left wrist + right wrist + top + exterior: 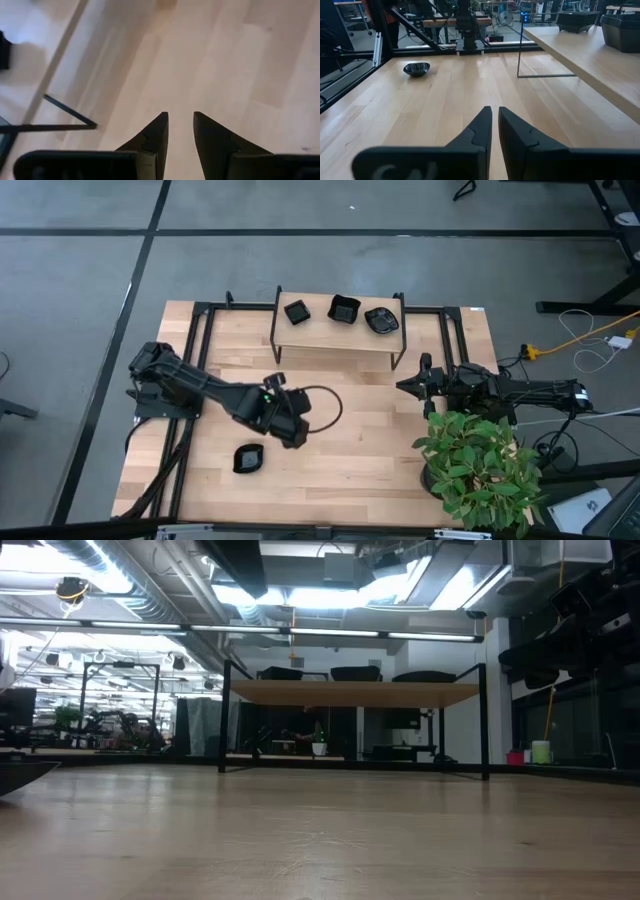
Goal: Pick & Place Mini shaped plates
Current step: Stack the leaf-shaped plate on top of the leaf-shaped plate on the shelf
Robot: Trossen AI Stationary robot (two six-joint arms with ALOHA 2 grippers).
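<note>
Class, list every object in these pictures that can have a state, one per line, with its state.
Left gripper: open with a narrow gap, empty, above bare table.
Right gripper: nearly shut, empty, waiting at the table's right edge.
Plate on the table: lying alone, untouched.
Three stacks of plates: resting on the raised shelf.

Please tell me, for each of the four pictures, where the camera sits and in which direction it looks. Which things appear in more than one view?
High: above the table, looking straight down; both arms, shelf with three plates, left gripper open.
Low: at tabletop height, looking level under the shelf into the room; both grippers show.
Left wrist: over bare wood; own open fingers.
Right wrist: looks across the table; right gripper, narrow gap.
Shared: lone plate shows in high and right wrist views.
</note>
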